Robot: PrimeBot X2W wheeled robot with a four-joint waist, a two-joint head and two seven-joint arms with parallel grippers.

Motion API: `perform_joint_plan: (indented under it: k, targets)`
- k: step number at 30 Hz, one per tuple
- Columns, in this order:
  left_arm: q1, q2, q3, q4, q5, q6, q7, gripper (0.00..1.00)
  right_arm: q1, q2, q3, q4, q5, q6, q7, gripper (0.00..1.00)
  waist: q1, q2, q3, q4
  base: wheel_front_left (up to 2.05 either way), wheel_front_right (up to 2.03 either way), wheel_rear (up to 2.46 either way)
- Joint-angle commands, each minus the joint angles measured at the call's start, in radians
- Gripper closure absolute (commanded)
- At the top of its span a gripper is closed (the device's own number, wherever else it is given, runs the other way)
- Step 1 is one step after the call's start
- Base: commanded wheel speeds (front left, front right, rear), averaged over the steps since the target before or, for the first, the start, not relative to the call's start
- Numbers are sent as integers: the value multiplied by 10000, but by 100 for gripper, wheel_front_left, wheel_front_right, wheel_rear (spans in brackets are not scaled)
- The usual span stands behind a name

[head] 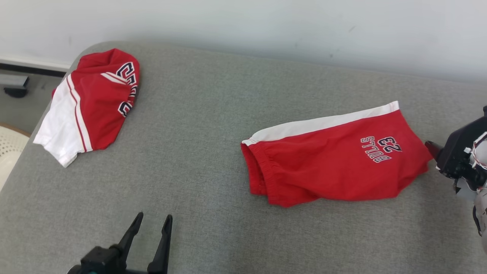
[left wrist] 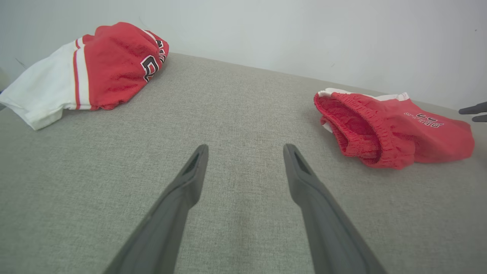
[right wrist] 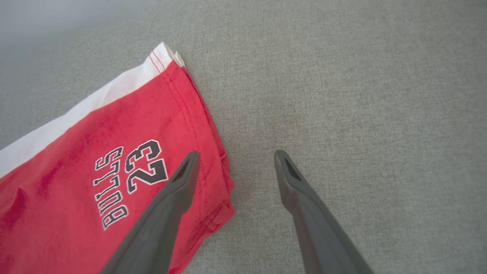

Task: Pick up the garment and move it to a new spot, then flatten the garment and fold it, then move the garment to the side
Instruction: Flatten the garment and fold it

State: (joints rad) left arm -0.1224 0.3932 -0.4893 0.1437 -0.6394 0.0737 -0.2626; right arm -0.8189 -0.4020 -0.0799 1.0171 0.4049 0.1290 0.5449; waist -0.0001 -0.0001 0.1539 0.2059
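Observation:
A pair of red shorts (head: 335, 163) with a white side stripe and "BULLS 23" print lies folded in half on the grey padded table (head: 213, 125), right of centre. Its elastic waistband (left wrist: 357, 129) faces my left side. My right gripper (right wrist: 236, 154) hovers open at the shorts' leg hem (right wrist: 213, 152), its left finger (right wrist: 179, 186) over the red cloth and the other over bare table. It also shows at the table's right edge (head: 433, 148). My left gripper (head: 153, 216) stands open and empty near the front edge, well left of the shorts (left wrist: 395, 129).
A bunched red and white jersey (head: 95, 102) with dark lettering lies at the far left corner. A pale wall (head: 266, 26) runs right behind the table. Off the left edge are a white perforated object (head: 9, 148) and a dark item on the floor (head: 15, 85).

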Motion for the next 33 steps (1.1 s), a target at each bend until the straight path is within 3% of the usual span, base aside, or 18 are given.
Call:
perform_joint_plan:
  k: [1, 15, 26, 27, 28, 29, 30, 31, 33]
  targets:
    - [188, 108, -22, 3, 232, 73, -36, 0, -55, -46, -36, 63, -140, 36, 29, 0, 1, 1, 176, 178, 0, 0, 0]
    - [581, 152, -90, -876, 684, 153, 13, 0, -865, -55, -1138, 1018, -1362, 36, 294, 0, 1, 1, 770, 855, 0, 0, 0]
    - [480, -24, -348, -967, 655, 184, 117, 0, -990, 712, -1895, 2086, -2238, 37, 1257, 0, 1, 1, 970, 903, 0, 0, 0]
    - [453, -38, -355, -964, 651, 182, 114, 0, -983, 759, -1948, 2103, -2275, 37, 1283, 22, 1, 1, 989, 896, 0, 0, 0]
    - [432, -58, -367, -962, 650, 179, 113, 0, -982, 794, -2006, 2098, -2319, 39, 1286, 51, 1, 1, 1010, 894, 0, 0, 0]
    - [409, -71, -385, -952, 651, 177, 117, 0, -984, 845, -2048, 2107, -2386, 39, 1304, 71, 1, 1, 1025, 896, 0, 0, 0]
    - [391, -80, -397, -939, 647, 169, 132, 0, -979, 880, -2076, 2110, -2425, 39, 1326, 82, 1, 1, 1035, 902, 0, 0, 0]
    - [382, -97, -411, -919, 643, 162, 145, 0, -990, 889, -2117, 2084, -2459, 39, 1302, 100, 1, 1, 1045, 910, 0, 0, 0]
    - [365, -119, -426, -889, 631, 156, 159, 0, -994, 879, -2141, 2034, -2517, 39, 1219, 100, 1, 1, 1050, 919, 0, 0, 0]
